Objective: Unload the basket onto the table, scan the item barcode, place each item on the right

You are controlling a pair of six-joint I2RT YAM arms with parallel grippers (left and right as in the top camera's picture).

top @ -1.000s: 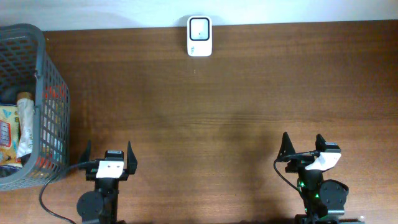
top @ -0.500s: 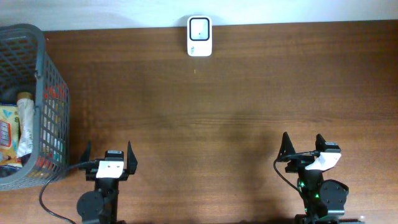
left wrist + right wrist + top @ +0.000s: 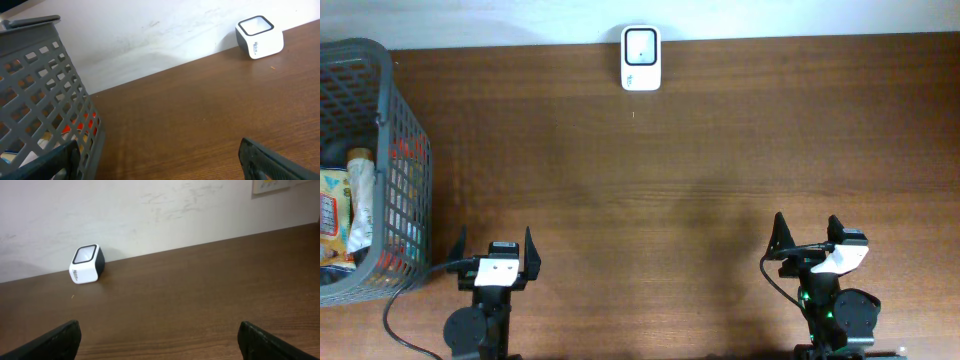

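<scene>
Grey plastic lattice basket (image 3: 405,150) cut off at left, yellow packets (image 3: 332,215) inside half hidden by its wall, left gripper (image 3: 495,246) and right gripper (image 3: 807,235) spread wide, holding nothing.

A dark brown wooden table (image 3: 720,150) with a fine grain is seen from above, filling nearly the whole view. Its far edge is met by a white wall (image 3: 175,215), marked with faint grey scuffs and smudges. A pale rectangular plate (image 3: 272,185) is fixed to the wall at the upper right, cut off by the picture edge. The tabletop is evenly lit, with a soft sheen
</scene>
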